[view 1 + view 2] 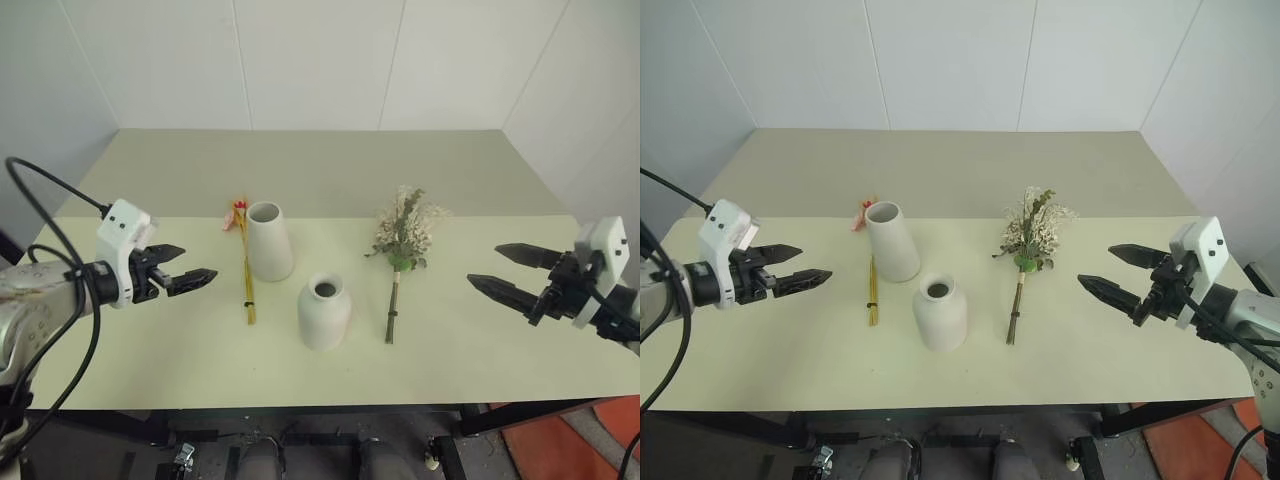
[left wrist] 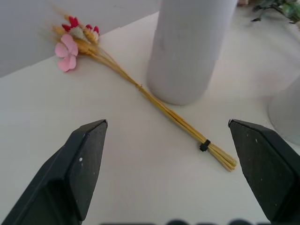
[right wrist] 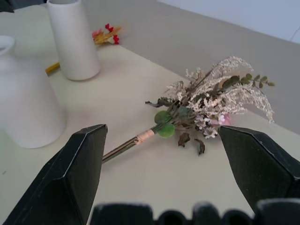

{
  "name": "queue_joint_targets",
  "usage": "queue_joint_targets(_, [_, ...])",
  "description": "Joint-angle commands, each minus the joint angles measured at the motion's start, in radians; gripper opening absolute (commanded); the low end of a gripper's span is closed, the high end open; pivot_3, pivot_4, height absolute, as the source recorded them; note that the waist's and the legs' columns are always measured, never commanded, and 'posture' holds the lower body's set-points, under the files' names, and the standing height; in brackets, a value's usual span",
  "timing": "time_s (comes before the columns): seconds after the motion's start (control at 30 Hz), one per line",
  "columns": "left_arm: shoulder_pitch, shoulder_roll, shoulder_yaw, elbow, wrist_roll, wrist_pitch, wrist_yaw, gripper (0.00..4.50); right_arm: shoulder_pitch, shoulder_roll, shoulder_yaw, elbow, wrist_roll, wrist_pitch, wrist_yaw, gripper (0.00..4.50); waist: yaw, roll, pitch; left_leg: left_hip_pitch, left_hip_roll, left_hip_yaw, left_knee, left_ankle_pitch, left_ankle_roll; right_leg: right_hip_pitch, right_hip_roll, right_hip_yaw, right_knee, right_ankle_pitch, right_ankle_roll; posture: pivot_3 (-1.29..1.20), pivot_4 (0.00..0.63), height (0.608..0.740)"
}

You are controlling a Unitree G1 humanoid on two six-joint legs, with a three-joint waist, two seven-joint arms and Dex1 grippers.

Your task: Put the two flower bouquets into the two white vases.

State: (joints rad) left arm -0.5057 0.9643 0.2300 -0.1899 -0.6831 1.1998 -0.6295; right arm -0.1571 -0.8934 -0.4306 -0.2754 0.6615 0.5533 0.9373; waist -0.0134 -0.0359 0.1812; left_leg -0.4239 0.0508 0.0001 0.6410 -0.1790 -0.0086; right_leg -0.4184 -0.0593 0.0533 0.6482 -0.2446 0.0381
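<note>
between the two released tools, left tool (image 1: 190,272) and right tool (image 1: 505,270), the tall vase (image 1: 268,241) touches the wheat bunch (image 1: 244,265).

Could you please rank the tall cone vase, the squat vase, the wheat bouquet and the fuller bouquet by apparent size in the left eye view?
1. fuller bouquet, longest, widest head
2. wheat bouquet, nearly as long, very thin
3. tall cone vase and squat vase: look alike, unranked
</note>
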Motion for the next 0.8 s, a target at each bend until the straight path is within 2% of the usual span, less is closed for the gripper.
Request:
queue_joint_targets(0.03, [-0.094, -0.033, -0.032, 0.025, 0.002, 0.173, 0.083, 4.50, -0.029, -0.017, -0.003, -0.007, 0.011, -0.031, 0.033, 4.49, -0.001, 0.000, 0.000, 0.000, 0.000, 0.000, 0.000, 0.000, 0.000, 0.000, 0.000, 0.000, 0.000, 0.000, 0.000, 0.00, 0.150, 0.740])
queue_joint_targets(0.2, [-0.162, -0.115, -0.107, 0.021, 0.020, 0.262, 0.131, 4.50, -0.049, -0.014, 0.003, 0.001, 0.006, -0.041, 0.053, 4.49, -0.002, 0.000, 0.000, -0.001, -0.001, 0.000, 0.000, 0.000, 0.000, 0.000, 0.000, 0.001, 0.000, 0.001, -0.002, 0.00, 0.150, 0.740])
queue_joint_targets(0.43, [-0.249, -0.243, -0.236, 0.125, 0.155, 0.298, 0.264, 4.50, -0.073, -0.049, -0.012, 0.010, 0.048, -0.050, 0.168, 4.49, -0.002, 0.000, 0.000, 0.000, -0.001, 0.000, 0.001, 0.000, 0.000, 0.000, 0.000, 0.001, 0.000, 0.004, -0.005, 0.00, 0.150, 0.740])
queue_joint_targets(0.8, [-0.298, -0.385, -0.253, 0.265, 0.263, 0.247, 0.326, 4.50, -0.103, -0.125, -0.047, 0.036, 0.129, -0.032, 0.316, 4.49, -0.001, 0.000, 0.000, 0.000, -0.002, 0.000, 0.001, 0.000, 0.000, 0.000, 0.000, 0.001, 0.000, 0.004, -0.006, 0.00, 0.150, 0.740])
